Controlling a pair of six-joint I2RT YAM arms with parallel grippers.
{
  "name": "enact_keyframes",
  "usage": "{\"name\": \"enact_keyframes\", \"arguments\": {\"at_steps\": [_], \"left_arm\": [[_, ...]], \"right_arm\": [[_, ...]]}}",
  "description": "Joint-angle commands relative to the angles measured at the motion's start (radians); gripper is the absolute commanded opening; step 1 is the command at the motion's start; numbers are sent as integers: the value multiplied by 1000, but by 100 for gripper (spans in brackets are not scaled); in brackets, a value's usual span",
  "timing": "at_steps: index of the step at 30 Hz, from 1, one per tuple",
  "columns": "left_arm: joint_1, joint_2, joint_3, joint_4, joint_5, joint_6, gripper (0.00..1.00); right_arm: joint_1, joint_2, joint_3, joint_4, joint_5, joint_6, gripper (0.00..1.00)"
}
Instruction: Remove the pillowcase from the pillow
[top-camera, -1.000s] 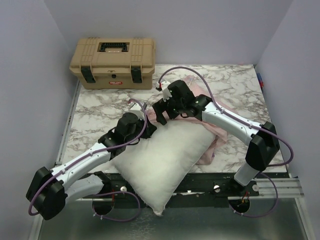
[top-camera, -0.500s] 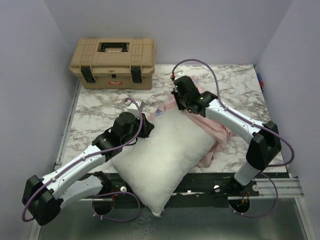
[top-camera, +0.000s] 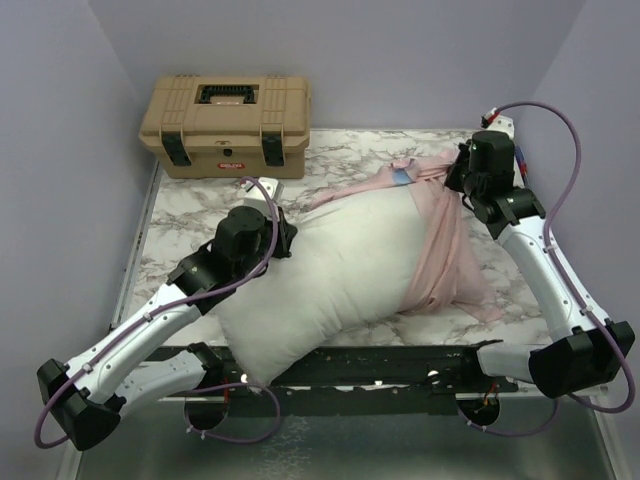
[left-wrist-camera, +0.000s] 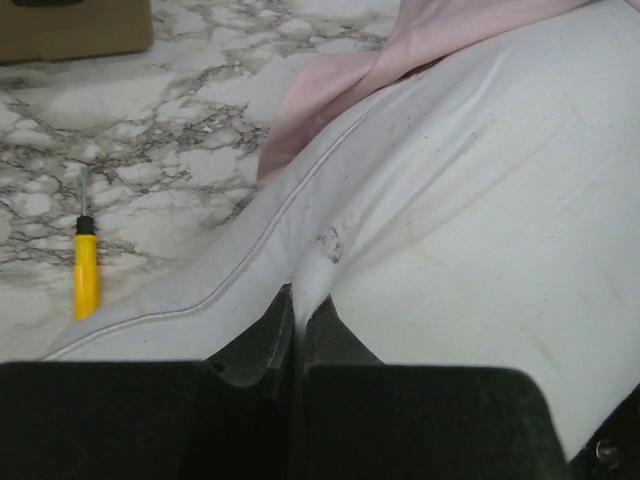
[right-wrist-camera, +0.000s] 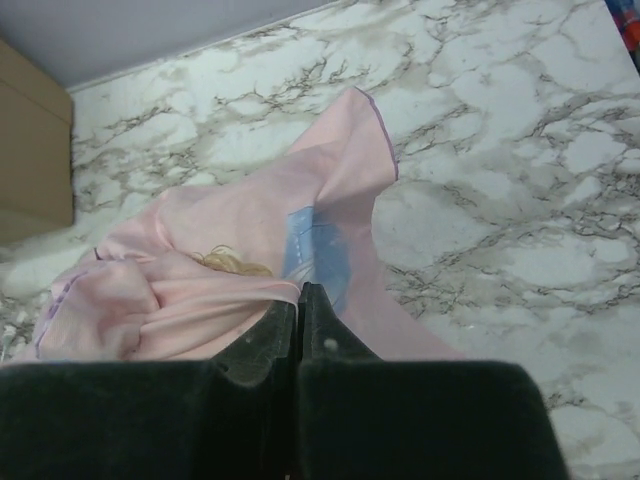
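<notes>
The white pillow (top-camera: 330, 270) lies across the middle of the marble table. My left gripper (top-camera: 286, 240) is shut on a pinch of the pillow's (left-wrist-camera: 480, 200) white cover near its left seam, the left gripper (left-wrist-camera: 298, 298) showing fabric squeezed between its jaws. The pink pillowcase (top-camera: 440, 250) wraps only the pillow's right end and stretches taut up to the far right. There my right gripper (top-camera: 458, 176) is shut on a fold of the pillowcase (right-wrist-camera: 200, 270), at the right gripper's tips (right-wrist-camera: 300, 290), beside a blue printed patch.
A tan toolbox (top-camera: 228, 125) stands at the back left. A yellow screwdriver (left-wrist-camera: 86, 270) lies on the marble left of the pillow. A small blue and red item (top-camera: 519, 158) sits by the right wall. The pillow's near corner overhangs the table's front edge.
The right gripper shut on the pillowcase and swung to the far right corner, pulling the case down the pillow. The pillow turned and its near corner swung left and back. The left gripper kept its pinch.
</notes>
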Motion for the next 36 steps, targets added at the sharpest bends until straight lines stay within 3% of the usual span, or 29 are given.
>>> {"name": "enact_keyframes", "arguments": {"at_steps": [1,6,11,14,16,20,22,30,36], "left_arm": [[34,-23,98,-181,-321,115,0],[43,-14,113,-204,-492,169,0],[49,21,50,-160,-491,194,0],[56,43,37,-156,-492,200,0],[59,43,32,-157,-507,207,13],[58,25,32,-148,-420,227,50],[58,22,38,-143,-352,228,58],[13,49,91,-150,-149,202,66],[-192,121,147,-150,-223,172,67]], "right_arm": [[-94,-41,-35,116,59,70,1],[-102,-1,-41,128,-134,56,1],[-100,-9,-110,233,-524,35,26],[-100,-16,-138,248,-634,62,36],[-100,-26,-161,241,-666,74,43],[-99,-68,-222,205,-692,81,54],[-98,-99,-260,184,-700,77,59],[-98,-219,-399,82,-724,79,71],[-98,-297,-512,46,-772,74,81]]}}
